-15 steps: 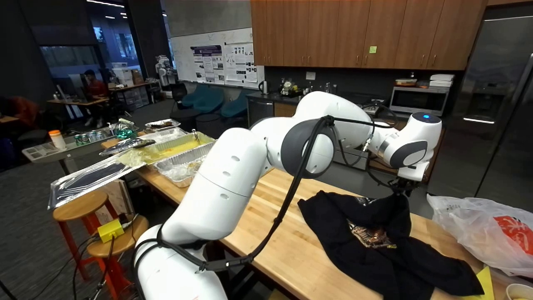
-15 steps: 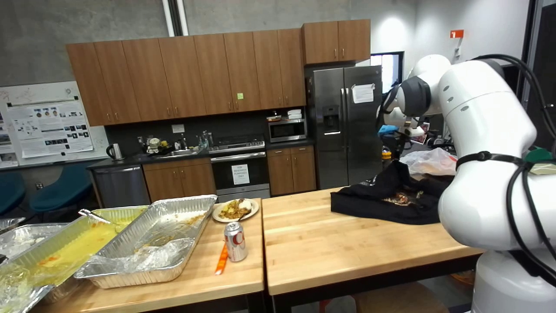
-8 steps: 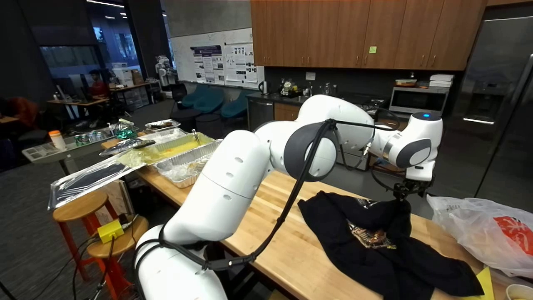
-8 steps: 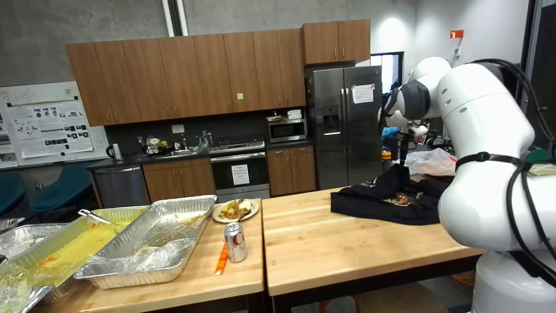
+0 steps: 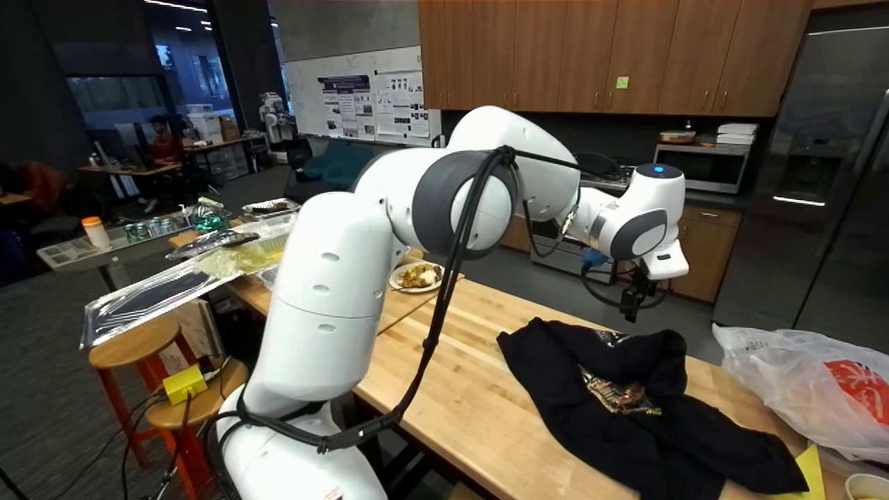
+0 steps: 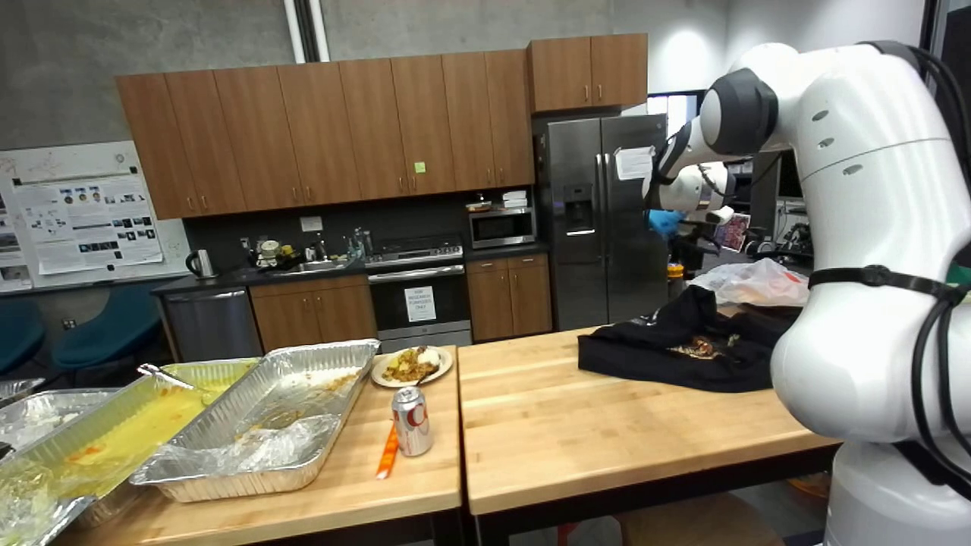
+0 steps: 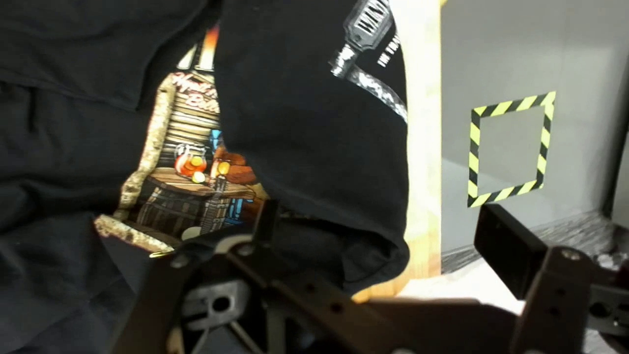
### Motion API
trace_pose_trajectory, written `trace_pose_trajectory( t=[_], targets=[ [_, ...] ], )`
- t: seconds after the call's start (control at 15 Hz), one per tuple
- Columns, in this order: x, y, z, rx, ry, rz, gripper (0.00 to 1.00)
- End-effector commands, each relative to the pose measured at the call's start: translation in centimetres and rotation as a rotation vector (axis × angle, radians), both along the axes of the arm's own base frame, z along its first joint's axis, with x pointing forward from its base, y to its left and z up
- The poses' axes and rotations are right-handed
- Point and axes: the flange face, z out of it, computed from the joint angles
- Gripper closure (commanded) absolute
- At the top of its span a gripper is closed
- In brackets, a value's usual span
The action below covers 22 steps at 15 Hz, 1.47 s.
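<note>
A black garment [image 5: 590,444] with a colourful printed picture lies crumpled and partly folded over itself on the wooden table; it shows in both exterior views. My gripper [image 5: 630,309] hangs above and beyond the garment's far edge, clear of the cloth. In the wrist view, the gripper [image 7: 388,236] has its fingers [image 7: 508,250] wide apart with nothing held. Below them, the garment's folded flap [image 7: 314,123] reaches close to the table edge, and the print [image 7: 191,162] is partly covered by it.
A white plastic bag [image 5: 785,389] sits beside the garment, near yellow paper [image 5: 809,472] and a cup [image 5: 865,479]. On the adjoining table stand foil trays [image 6: 250,485], a can [image 6: 412,425] and a plate [image 6: 377,372] of food. Yellow-black tape [image 7: 473,167] marks the floor.
My gripper was at the garment's raised far corner; it has opened, let the cloth go and risen away, leftward in an exterior view. The corner has settled slightly lower.
</note>
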Motion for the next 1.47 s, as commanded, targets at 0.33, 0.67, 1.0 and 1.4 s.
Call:
trace_pose_trajectory(
  t=[0.33, 0.67, 1.0, 1.4],
  targets=[
    [-7.0, 3.0, -4.5, -0.095, 0.125, 0.326, 0.00],
    [-9.1, 3.8, -6.1, -0.102, 0.157, 0.388, 0.00],
    [-9.0, 3.8, -6.2, -0.124, 0.153, 0.402, 0.00],
    [-7.0, 3.5, -6.8, -0.159, 0.052, 0.380, 0.00]
  ],
)
